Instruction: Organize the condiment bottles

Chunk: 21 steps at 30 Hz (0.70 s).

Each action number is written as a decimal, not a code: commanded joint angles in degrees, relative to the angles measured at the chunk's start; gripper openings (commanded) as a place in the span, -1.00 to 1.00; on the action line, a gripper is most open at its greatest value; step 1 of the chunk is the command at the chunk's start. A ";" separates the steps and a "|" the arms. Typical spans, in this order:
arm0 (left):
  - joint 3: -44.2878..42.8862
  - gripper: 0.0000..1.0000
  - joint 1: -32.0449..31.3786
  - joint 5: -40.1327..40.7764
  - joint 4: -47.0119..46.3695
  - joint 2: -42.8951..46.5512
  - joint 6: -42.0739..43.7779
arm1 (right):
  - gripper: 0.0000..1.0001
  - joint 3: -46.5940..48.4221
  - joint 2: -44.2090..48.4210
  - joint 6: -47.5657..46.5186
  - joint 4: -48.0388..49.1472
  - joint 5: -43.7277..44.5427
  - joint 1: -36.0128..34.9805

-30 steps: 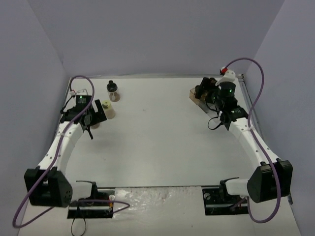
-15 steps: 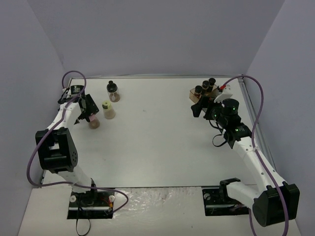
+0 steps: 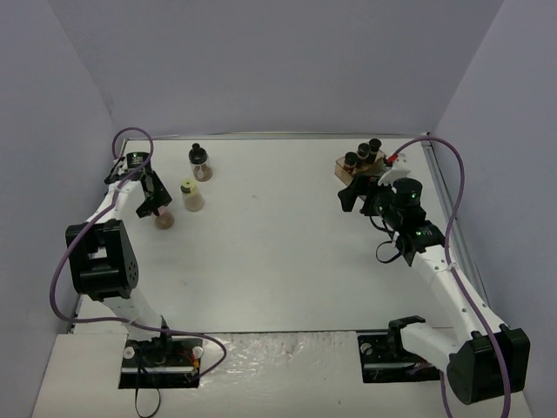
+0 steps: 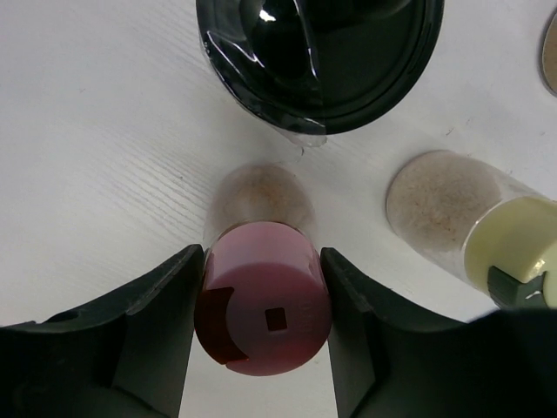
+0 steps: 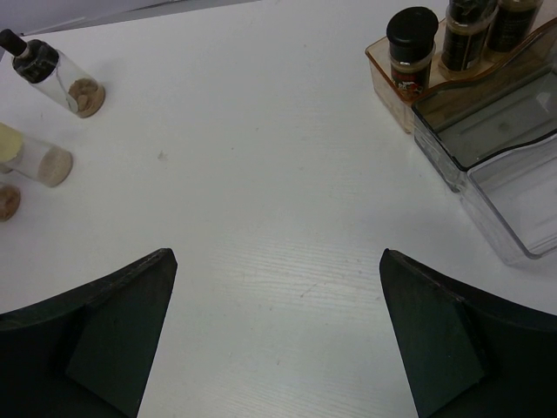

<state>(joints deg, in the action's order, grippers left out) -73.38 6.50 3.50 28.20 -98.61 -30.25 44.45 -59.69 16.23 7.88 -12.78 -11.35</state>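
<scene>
Pink-capped jar stands well apart from the rack, across the table; left claw clamped on its cap. Right claw spread wide apart, near the rack.

Both arms are white with black joints and a looping purple cable each. The left claw and right claw are dark grey.

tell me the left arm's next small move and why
Probably a short straight lift: the left gripper has its fingers against both sides of the pink-capped clear spice jar, and the pale-yellow-capped clear jar sits close beside it, so moving sideways might knock that.
</scene>
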 commanded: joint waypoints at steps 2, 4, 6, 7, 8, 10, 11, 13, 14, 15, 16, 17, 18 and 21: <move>2.38 -0.43 -6.81 -2.43 3.90 5.97 -2.17 | 1.00 0.35 2.59 -0.53 3.46 -0.84 -0.33; 4.62 -0.44 -10.04 -2.62 3.97 9.06 -2.44 | 1.00 0.29 2.83 -0.50 3.55 -1.11 -0.42; 6.40 -0.44 -15.28 -2.21 4.23 11.52 -2.53 | 1.00 0.27 2.81 -0.74 3.55 -1.61 -0.42; 7.04 -0.44 -19.12 -2.05 4.23 12.63 -2.53 | 1.00 0.22 2.76 -0.90 3.55 -1.77 -0.42; 7.27 -0.44 -21.81 -1.74 4.10 13.18 -2.53 | 1.00 0.14 2.74 -1.00 3.55 -1.95 -0.49; 6.55 -0.44 -26.87 -0.93 3.04 13.03 -2.37 | 1.00 -0.01 2.65 -1.15 3.59 -2.46 -0.51; 5.64 -0.44 -29.86 -0.56 2.57 12.59 -2.18 | 1.00 -0.06 2.65 -1.22 3.64 -2.74 -0.53; 2.62 -0.44 -34.42 -0.58 1.07 10.19 -1.05 | 1.00 -0.27 2.81 -1.75 3.69 -3.23 -0.75; 0.81 -0.44 -36.67 -0.75 0.03 8.64 -0.18 | 1.00 -0.42 2.93 -2.11 3.73 -3.51 -0.88; -0.92 -0.44 -38.06 -1.28 -0.06 6.86 0.57 | 1.00 -0.52 3.01 -2.40 3.83 -3.82 -1.06; -3.69 -0.44 -39.82 -1.89 -0.74 2.88 1.58 | 1.00 -0.65 3.08 -2.87 4.04 -4.50 -1.26; -5.76 -0.44 -41.00 -2.29 -0.86 2.12 2.34 | 1.00 -0.68 3.23 -3.10 4.08 -4.84 -1.44; -8.97 -0.44 -42.72 -2.49 -0.87 -0.57 3.65 | 1.00 -0.88 3.34 -3.55 4.15 -5.03 -1.96; -13.89 -0.42 -45.64 -3.19 -0.80 -6.05 5.48 | 1.00 -1.31 3.74 -4.60 4.06 -4.55 -3.69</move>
<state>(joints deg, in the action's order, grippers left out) -80.15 -36.08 1.14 29.83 -100.47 -28.66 43.44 -57.79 14.05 7.91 -15.83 -13.05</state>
